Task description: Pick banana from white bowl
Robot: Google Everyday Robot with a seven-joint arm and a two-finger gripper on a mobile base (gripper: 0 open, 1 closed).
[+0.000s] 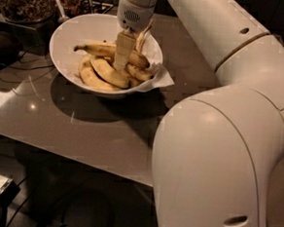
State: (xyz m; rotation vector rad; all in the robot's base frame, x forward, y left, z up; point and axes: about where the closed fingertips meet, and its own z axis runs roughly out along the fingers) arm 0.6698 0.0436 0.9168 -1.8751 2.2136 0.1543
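White bowl (70,30) w/ hand (121,58) inside, at banana (100,49).

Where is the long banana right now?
Upper left of the camera view, the banana lies across the pile in the white bowl, with the gripper right over its middle.

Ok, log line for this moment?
stage: grasp | hand: down inside white bowl, at banana | banana: lying in bowl, not lifted | grip: unconfirmed
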